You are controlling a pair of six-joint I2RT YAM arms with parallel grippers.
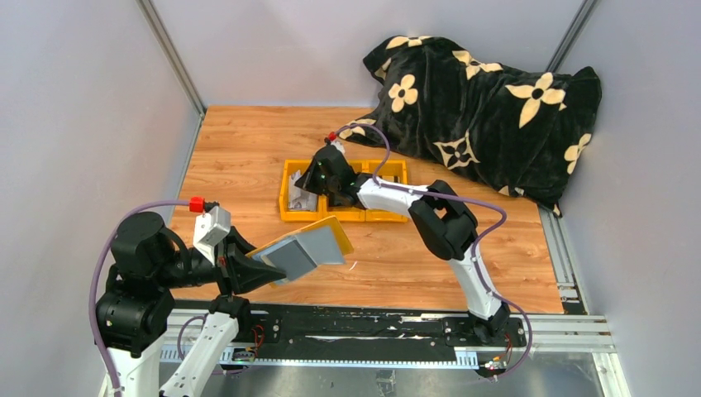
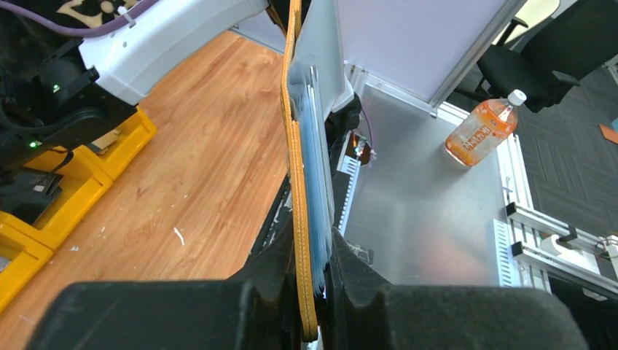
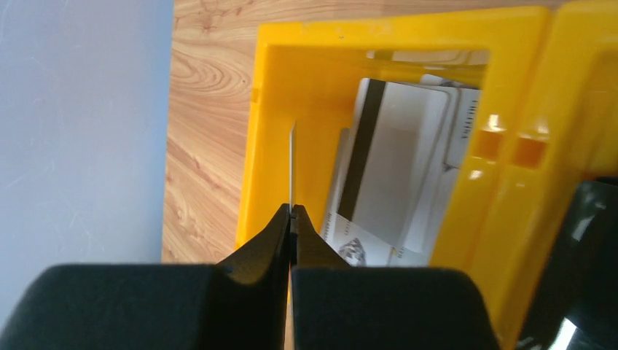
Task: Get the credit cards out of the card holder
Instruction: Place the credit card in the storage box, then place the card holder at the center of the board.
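My left gripper [image 1: 252,266] is shut on the card holder [image 1: 304,248], a mustard-yellow wallet with grey-blue inner faces, and holds it above the table's front edge. In the left wrist view the card holder [image 2: 294,168] stands edge-on between the jaws of the left gripper [image 2: 319,255]. My right gripper [image 1: 317,179] hangs over the left compartment of the yellow tray [image 1: 288,217]. There the right gripper [image 3: 291,212] is shut on a thin credit card [image 3: 291,160], seen edge-on. Other credit cards [image 3: 397,171], one with a black stripe, lie in that compartment.
The yellow tray [image 3: 266,109] has three compartments and sits mid-table. A black blanket with cream flowers [image 1: 488,99] is heaped at the back right. Grey walls close in the left and back. An orange drink bottle [image 2: 481,127] stands beyond the table's front rail.
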